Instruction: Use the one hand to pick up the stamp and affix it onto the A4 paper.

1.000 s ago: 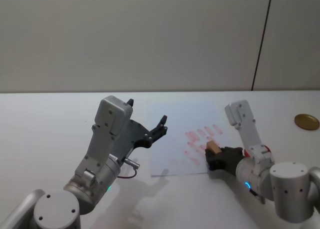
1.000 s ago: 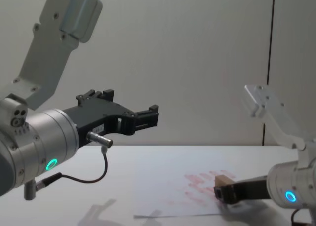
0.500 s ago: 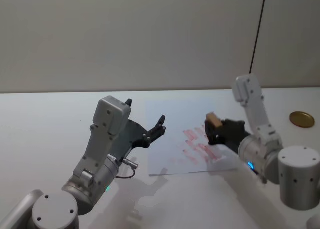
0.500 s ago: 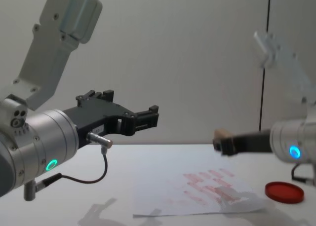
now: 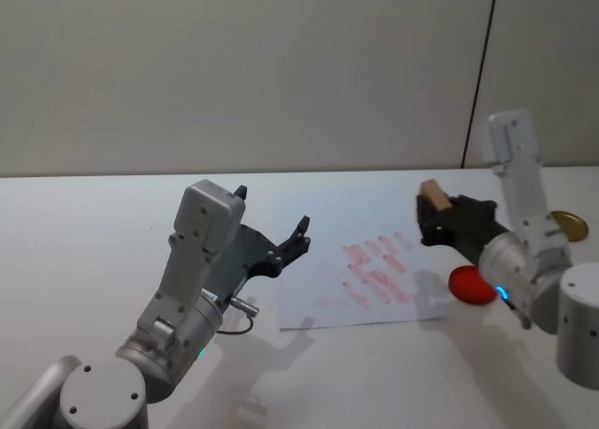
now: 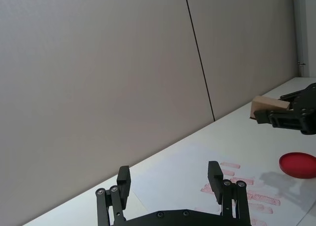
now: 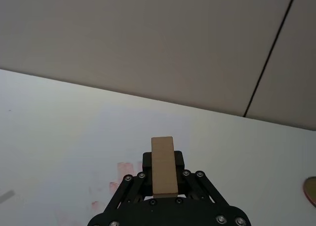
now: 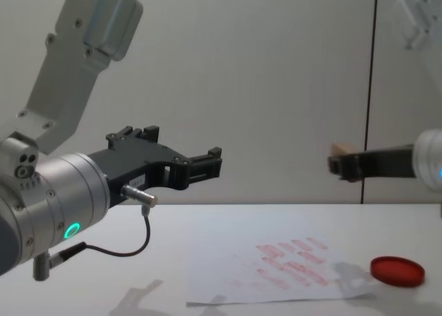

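The stamp [image 5: 430,192], a small tan wooden block, is held in the air by my right gripper [image 5: 431,214], which is shut on it above the right edge of the A4 paper [image 5: 323,232]. The right wrist view looks down at the stamp [image 7: 164,166] sticking out between the black fingers. Rows of pink marks cover the paper's [image 8: 228,264] right half. Seen from the chest, the stamp [image 8: 340,150] hangs well above the table. My left gripper [image 5: 273,210] hovers open over the paper's left edge, with nothing between its fingers [image 6: 215,170].
A flat red ink pad [image 5: 471,285] lies on the table just right of the paper, below my right arm; it also appears as a red ink pad [image 8: 396,270] in the chest view. A gold round lid [image 5: 571,225] lies at the far right.
My right gripper has lifted the stamp off the paper's marked area and carried it up and to the right, uncovering the red ink pad. The left arm has not moved.
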You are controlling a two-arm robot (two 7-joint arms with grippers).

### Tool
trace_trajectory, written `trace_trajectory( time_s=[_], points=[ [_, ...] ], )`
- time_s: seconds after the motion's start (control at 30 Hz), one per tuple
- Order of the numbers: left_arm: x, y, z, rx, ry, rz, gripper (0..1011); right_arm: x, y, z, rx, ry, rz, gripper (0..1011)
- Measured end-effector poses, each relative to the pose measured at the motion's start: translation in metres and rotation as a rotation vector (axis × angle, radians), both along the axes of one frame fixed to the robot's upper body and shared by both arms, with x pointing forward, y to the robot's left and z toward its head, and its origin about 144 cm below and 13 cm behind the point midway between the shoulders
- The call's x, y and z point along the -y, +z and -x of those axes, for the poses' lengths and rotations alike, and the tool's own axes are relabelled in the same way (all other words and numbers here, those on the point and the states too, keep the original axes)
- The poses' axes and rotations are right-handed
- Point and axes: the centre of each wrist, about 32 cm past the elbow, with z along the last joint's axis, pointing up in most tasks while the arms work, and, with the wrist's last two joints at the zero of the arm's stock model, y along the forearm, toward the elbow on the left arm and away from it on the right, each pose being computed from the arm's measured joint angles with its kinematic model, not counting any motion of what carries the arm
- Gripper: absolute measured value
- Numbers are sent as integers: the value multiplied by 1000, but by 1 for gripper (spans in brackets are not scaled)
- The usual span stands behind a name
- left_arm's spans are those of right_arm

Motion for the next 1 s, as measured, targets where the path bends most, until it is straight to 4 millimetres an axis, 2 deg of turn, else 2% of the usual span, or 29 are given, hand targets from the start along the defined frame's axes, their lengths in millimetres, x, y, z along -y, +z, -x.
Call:
trace_trajectory(
  time_s=[0.3, 0.53, 1.0],
  points=[
    [0, 0, 0, 0, 0, 0, 993, 19, -8, 4, -37, -69, 9, 219],
    [0, 0, 0, 0, 0, 0, 993, 34, -24, 4, -95, -115, 19, 219],
    [0, 0, 0, 0, 0, 0, 993, 47, -47, -1, -174, -143, 28, 219]
  ],
)
